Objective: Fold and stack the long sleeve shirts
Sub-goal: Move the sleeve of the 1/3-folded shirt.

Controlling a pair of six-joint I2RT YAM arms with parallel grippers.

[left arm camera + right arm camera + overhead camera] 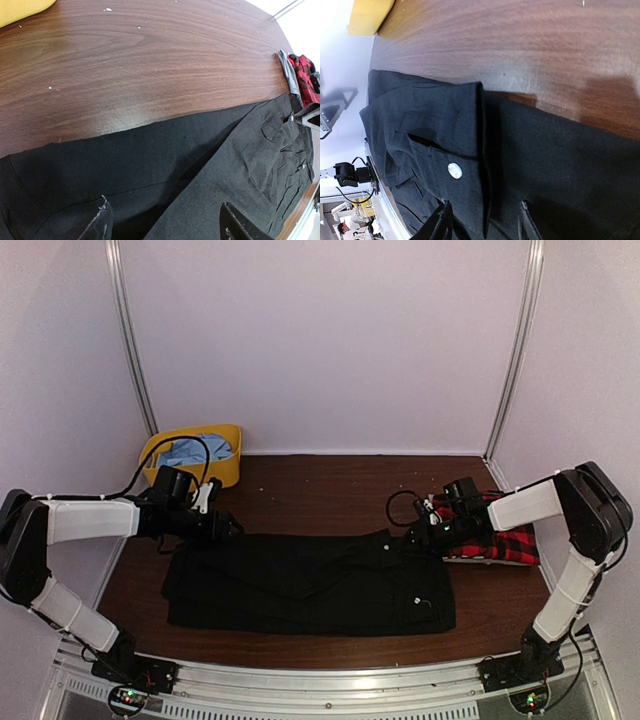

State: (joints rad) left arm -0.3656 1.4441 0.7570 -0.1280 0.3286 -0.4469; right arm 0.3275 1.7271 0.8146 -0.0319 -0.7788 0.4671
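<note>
We are hovering our left tool (228,528), released and gaping, over the far left edge of the black shirt (310,585), which is lying spread across the middle of the bench (330,480). Our right tool (412,536) is straddling the shirt's folded right hem, fingers (442,222) apart, released. The plaid shirt (505,540) is lying just beside, at the right edge.
</note>
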